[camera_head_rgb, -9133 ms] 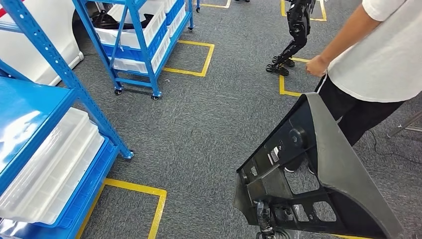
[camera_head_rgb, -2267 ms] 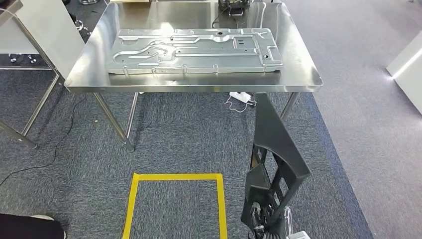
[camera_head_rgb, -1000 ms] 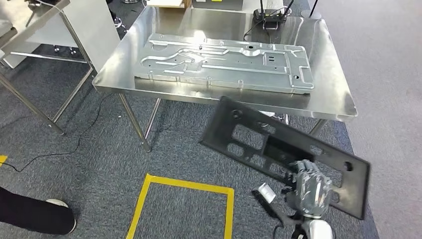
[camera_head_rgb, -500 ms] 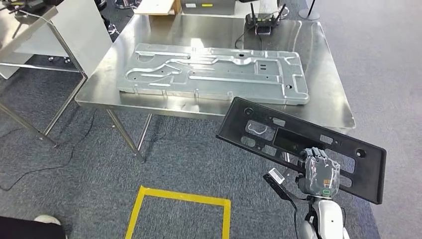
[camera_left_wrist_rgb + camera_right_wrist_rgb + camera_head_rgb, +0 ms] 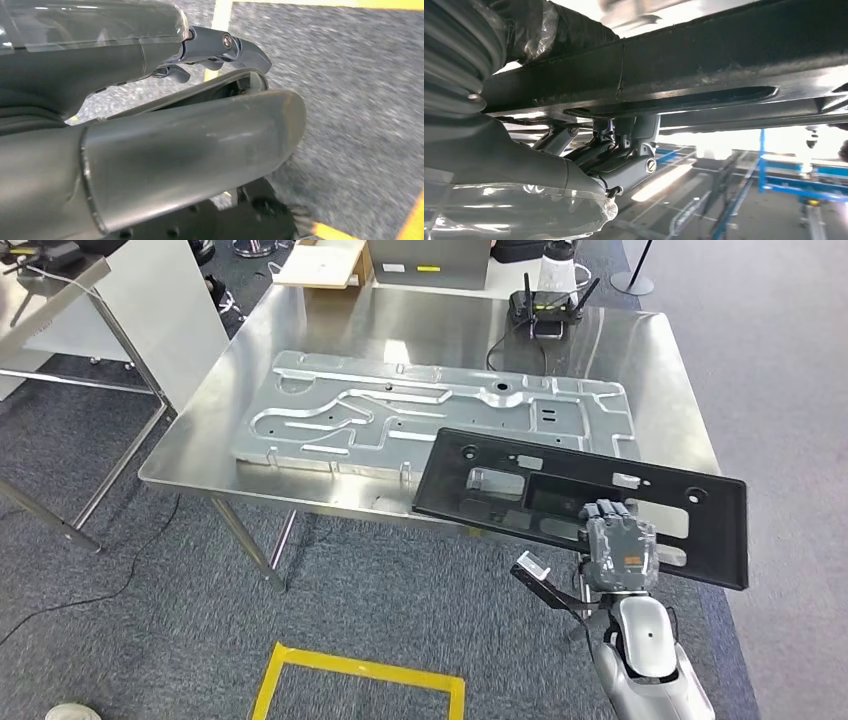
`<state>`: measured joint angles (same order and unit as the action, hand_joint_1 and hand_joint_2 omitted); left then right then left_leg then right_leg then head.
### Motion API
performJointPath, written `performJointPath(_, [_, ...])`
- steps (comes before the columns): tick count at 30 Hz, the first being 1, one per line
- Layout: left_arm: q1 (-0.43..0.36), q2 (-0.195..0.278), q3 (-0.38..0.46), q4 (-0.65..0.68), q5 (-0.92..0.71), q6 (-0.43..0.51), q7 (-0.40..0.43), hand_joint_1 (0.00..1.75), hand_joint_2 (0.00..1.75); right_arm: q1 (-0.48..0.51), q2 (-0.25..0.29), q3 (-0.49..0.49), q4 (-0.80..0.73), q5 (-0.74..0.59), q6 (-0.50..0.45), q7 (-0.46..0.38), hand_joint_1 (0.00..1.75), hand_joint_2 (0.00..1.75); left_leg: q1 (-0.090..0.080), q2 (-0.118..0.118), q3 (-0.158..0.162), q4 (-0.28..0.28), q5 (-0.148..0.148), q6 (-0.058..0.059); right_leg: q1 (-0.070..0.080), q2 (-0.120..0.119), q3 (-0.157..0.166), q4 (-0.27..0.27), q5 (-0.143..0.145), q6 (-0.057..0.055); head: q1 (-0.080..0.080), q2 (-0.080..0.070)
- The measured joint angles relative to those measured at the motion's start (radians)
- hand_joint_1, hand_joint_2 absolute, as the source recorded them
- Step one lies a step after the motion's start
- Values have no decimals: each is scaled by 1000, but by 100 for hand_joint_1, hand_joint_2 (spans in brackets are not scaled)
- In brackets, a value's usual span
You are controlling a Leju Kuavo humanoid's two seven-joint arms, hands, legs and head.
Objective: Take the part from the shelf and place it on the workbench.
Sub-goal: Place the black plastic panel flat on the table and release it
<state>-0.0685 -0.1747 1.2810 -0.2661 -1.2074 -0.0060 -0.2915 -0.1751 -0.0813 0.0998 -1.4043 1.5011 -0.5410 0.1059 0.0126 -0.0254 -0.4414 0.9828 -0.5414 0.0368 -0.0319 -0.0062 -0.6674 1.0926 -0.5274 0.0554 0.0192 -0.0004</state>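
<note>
A flat black plastic part [image 5: 560, 490] with several cut-outs is held level in the head view. Its left end hangs over the front right edge of the steel workbench [image 5: 200, 455]; its right end reaches past the bench's corner. My right hand [image 5: 620, 555] grips the part's near edge, and the fingers [image 5: 624, 150] lie over the top of the part in the head view. Whether the part touches the bench I cannot tell. My left hand [image 5: 190, 130] hangs over the grey carpet with nothing in it, fingers apart.
A large pressed metal panel [image 5: 400, 415] covers much of the workbench. Behind it stand a black router [image 5: 548, 315], a grey box [image 5: 430, 262] and a cardboard piece [image 5: 320, 265]. A white table [image 5: 130, 300] stands at the left. Yellow floor tape [image 5: 350, 670] marks the carpet.
The view has closed in on the workbench. My right hand has turned the black part from upright to flat and moved it down and forward over the bench's front edge.
</note>
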Motion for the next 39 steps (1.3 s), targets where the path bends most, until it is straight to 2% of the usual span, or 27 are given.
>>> performJointPath(1, [-1, 0, -2, 1, -1, 0, 0, 0, 0, -5, 0, 11, 9, 1, 2, 0, 175, 175, 0, -1, 11, 3, -17, -8, 2, -3, 2, -27, 65, -7, 0, 0])
performJointPath(2, [-2, 0, -3, 2, -1, -1, 0, 0, 0, -10, 1, 21, 17, 2, 4, -1, 175, 175, -1, -2, 22, 6, -28, -16, 6, -4, 5, -37, 104, -19, 0, 0])
performJointPath(4, [-8, 1, -6, 3, -3, -2, 0, 0, 0, -27, 3, 42, 26, 6, 9, 0, 175, 175, -1, 0, 18, 33, -24, -31, 9, -1, 19, -34, 92, -44, -1, 0])
performJointPath(5, [-10, 1, -7, 4, -6, -3, 0, 0, 0, -42, 5, 56, 32, 11, 15, 0, 175, 175, 0, 2, 2, 70, -8, -36, 7, 2, 29, -38, 86, -54, -1, 0])
performJointPath(7, [-15, 2, -10, 4, -14, -7, 1, 0, 0, -83, 16, 93, 55, 25, 33, 5, 175, 175, 2, 9, -73, 187, 14, -42, 5, 6, 57, -53, 72, -68, -2, 0])
performJointPath(8, [-17, 2, -13, 4, -17, -9, 0, 0, 0, -102, 25, 117, 73, 33, 43, 9, 175, 175, 2, 11, -120, 248, 3, -44, 6, 8, 73, -60, 63, -73, -2, 0])
performJointPath(10, [-19, 3, -17, 5, -21, -13, 0, 0, 0, -135, 49, 171, 114, 43, 60, 19, 175, 175, 2, 14, -206, 319, -68, -45, 9, 12, 107, -69, 39, -77, -2, 0])
performJointPath(11, [-19, 4, -19, 5, -22, -14, 1, 0, 0, -149, 61, 198, 133, 46, 67, 23, 175, 175, 1, 15, -236, 321, -101, -44, 11, 15, 126, -71, 26, -77, -2, 0])
performJointPath(12, [-18, 4, -21, 6, -23, -14, 1, 0, 0, -161, 71, 223, 150, 48, 71, 27, 175, 175, 0, 15, -254, 300, -114, -41, 13, 16, 146, -72, 11, -77, -2, 0])
performJointPath(13, [-17, 4, -23, 7, -23, -14, 1, 0, 0, -174, 79, 245, 166, 48, 73, 31, 175, 175, -2, 15, -263, 258, -98, -37, 15, 16, 166, -72, -3, -76, -2, 0])
performJointPath(14, [-16, 4, -25, 7, -23, -12, 2, 0, 0, -187, 86, 263, 181, 46, 75, 35, 175, 175, -5, 15, -266, 199, -37, -29, 16, 17, 185, -73, -19, -75, -2, 0])
performJointPath(16, [-11, 7, -26, 8, -23, -9, 5, 0, 0, -213, 95, 289, 214, 38, 78, 43, 175, 175, -14, 12, -265, 102, 113, -14, 22, 17, 218, -69, -53, -67, -1, 0])
performJointPath(17, [-9, 8, -26, 9, -22, -8, 8, 0, 0, -222, 98, 297, 227, 33, 80, 45, 175, 175, -17, 11, -264, 80, 163, -9, 23, 18, 228, -70, -67, -62, 0, 0])
performJointPath(18, [-8, 9, -27, 10, -22, -6, 10, 0, 0, -229, 99, 302, 237, 29, 81, 47, 175, 175, -20, 9, -262, 76, 176, -8, 25, 19, 236, -73, -78, -55, 0, 0])
performJointPath(21, [-11, 8, -29, 11, -22, -3, 13, 0, 0, -251, 102, 309, 250, 20, 82, 49, 175, 175, -16, 9, -242, 64, 158, 2, 23, 16, 245, -72, -102, -39, 0, 0])
performJointPath(23, [-15, 8, -30, 12, -22, -2, 13, 0, 0, -263, 103, 312, 258, 10, 83, 47, 175, 175, -11, 9, -222, 51, 146, 10, 20, 12, 193, 21, -138, -30, 1, 0])
performJointPath(25, [-18, 8, -30, 12, -23, -2, 13, 0, 0, -267, 103, 313, 271, -9, 85, 44, 175, 175, -11, 8, -205, 48, 129, 15, 19, 12, 95, 155, -169, -23, 1, 0])
performJointPath(26, [-18, 8, -30, 12, -24, -2, 13, 0, 0, -267, 102, 313, 279, -20, 86, 41, 175, 175, -11, 7, -194, 49, 120, 15, 19, 12, 54, 192, -160, -22, 1, 0])
performJointPath(27, [-17, 8, -30, 12, -26, -3, 12, 0, 0, -267, 101, 313, 288, -31, 86, 37, 175, 175, -12, 5, -182, 49, 110, 15, 19, 11, 29, 195, -129, -22, 1, 0])
performJointPath(28, [-15, 8, -30, 12, -27, -5, 11, 0, 0, -268, 100, 312, 296, -42, 86, 33, 175, 175, -13, 4, -167, 49, 99, 14, 19, 11, 22, 161, -78, -25, 1, 0])
performJointPath(30, [-11, 7, -31, 14, -29, -8, 8, 0, 0, -273, 94, 312, 310, -63, 85, 26, 175, 175, -16, 2, -138, 48, 79, 11, 26, 11, 37, 44, 31, -40, 0, 0])
performJointPath(31, [-10, 7, -31, 16, -29, -10, 6, 0, 0, -275, 91, 311, 318, -71, 83, 24, 175, 175, -16, 1, -131, 47, 73, 8, 30, 11, 49, -1, 62, -49, 1, 0])
performJointPath(32, [-11, 7, -31, 17, -29, -11, 4, 0, 0, -277, 89, 310, 325, -78, 82, 21, 175, 175, -15, 1, -128, 46, 69, 4, 35, 11, 57, -29, 73, -58, 1, 0])
performJointPath(34, [-13, 7, -31, 19, -29, -10, 2, 0, 0, -279, 87, 308, 333, -87, 79, 16, 175, 175, -13, 1, -128, 41, 68, -5, 39, 11, 68, -50, 63, -71, 2, 0])
performJointPath(36, [-14, 10, -31, 19, -30, -5, 2, 0, 0, -279, 87, 305, 338, -93, 77, 14, 175, 175, -15, 5, -129, 47, 58, -16, 31, 9, 84, -72, 60, -79, 0, 0])
performJointPath(38, [-14, 12, -32, 19, -34, 4, 6, 0, 0, -278, 86, 299, 344, -98, 75, 12, 175, 175, -13, 11, -165, 123, 21, -29, 22, 7, 104, -89, 60, -85, -2, 0])
performJointPath(39, [-14, 12, -32, 19, -37, 7, 9, 0, 44, -278, 86, 297, 347, -101, 74, 10, 131, 131, -9, 13, -201, 190, -4, -35, 21, 6, 109, -91, 58, -88, -3, 0])
